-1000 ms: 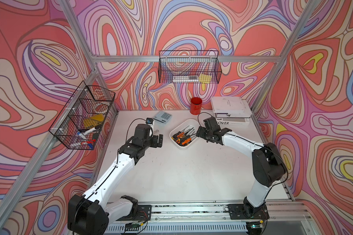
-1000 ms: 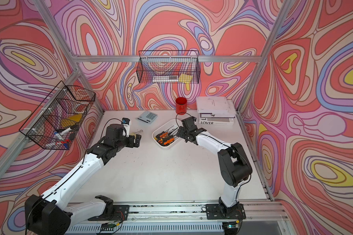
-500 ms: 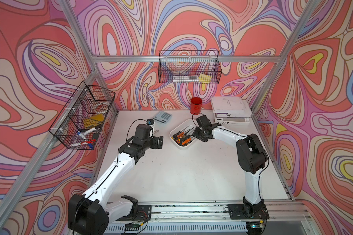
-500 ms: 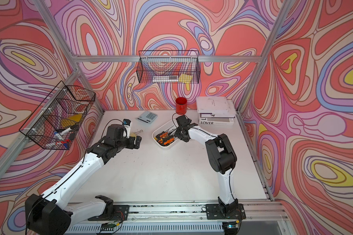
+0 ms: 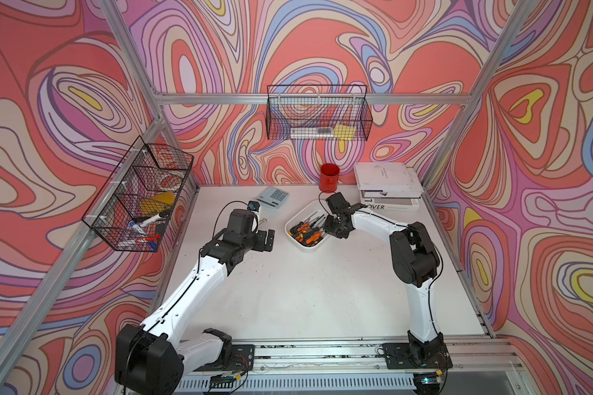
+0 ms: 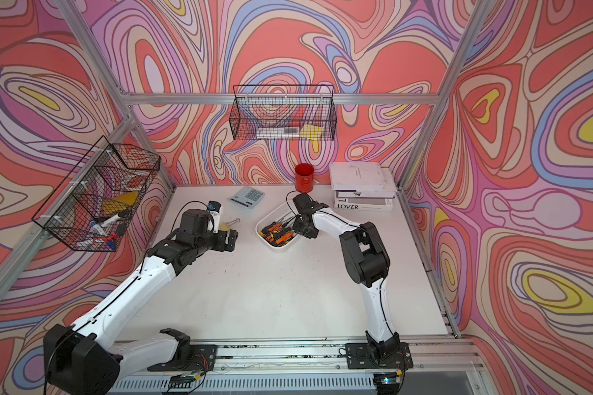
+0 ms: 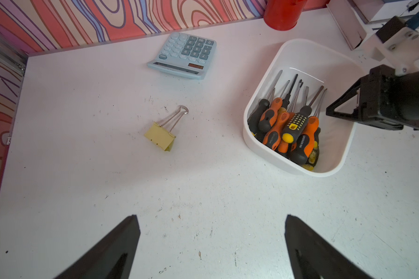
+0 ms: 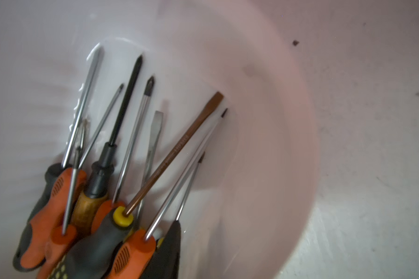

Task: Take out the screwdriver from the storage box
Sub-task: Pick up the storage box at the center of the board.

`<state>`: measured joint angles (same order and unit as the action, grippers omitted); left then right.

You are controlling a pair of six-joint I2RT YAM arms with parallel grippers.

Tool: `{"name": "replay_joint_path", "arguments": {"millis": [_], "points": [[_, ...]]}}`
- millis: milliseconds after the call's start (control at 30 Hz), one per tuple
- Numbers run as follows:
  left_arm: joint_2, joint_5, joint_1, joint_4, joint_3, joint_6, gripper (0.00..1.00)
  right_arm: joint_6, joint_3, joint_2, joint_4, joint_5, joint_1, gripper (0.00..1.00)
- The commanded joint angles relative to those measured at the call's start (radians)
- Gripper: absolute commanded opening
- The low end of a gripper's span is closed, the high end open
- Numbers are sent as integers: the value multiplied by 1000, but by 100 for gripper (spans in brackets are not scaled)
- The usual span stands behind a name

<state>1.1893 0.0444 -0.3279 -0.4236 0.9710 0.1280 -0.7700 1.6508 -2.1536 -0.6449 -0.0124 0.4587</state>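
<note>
Tabletop [image 7: 203, 193]: shallow white box [image 7: 307, 52] (perhaps glossy).

Swirly pink-orange walls [image 5: 322, 41], aluminium frame [image 5: 220, 99], scuffed white tabletop [image 5: 305, 290].

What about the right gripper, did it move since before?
Yes. The right gripper slid away from the books, further over the storage box.

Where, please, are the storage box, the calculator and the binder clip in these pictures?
storage box [image 7: 310, 56]: left wrist view, on its bare inner wall.
calculator [image 7: 189, 49]: left wrist view, on the keypad.
binder clip [image 7: 159, 136]: left wrist view, on the yellow body.
</note>
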Motion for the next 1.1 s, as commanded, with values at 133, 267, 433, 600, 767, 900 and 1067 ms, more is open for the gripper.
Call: {"name": "replay_joint_path", "arguments": {"millis": [133,267,433,600,767,900,1067], "points": [[23,-2,-3,-32,37,21,99,148,37,-12,-83,-5,-1,9],[5,58,-3,5,21,75,99,218,40,-11,-105,11,-10,0],[-32,202,-5,50,-8,166,99,293,28,1,-113,39,-12,0],[-35,160,-5,27,2,121,99,393,-15,34,-73,88,-11,0],[27,11,-6,-15,30,150,99,487,-26,47,-61,143,-11,0],[97,-89,-21,-27,48,222,99,535,-29,49,-62,148,-11,0],[225,-120,-106,-80,132,269,99,570,-24,48,-64,161,-10,0]]}}
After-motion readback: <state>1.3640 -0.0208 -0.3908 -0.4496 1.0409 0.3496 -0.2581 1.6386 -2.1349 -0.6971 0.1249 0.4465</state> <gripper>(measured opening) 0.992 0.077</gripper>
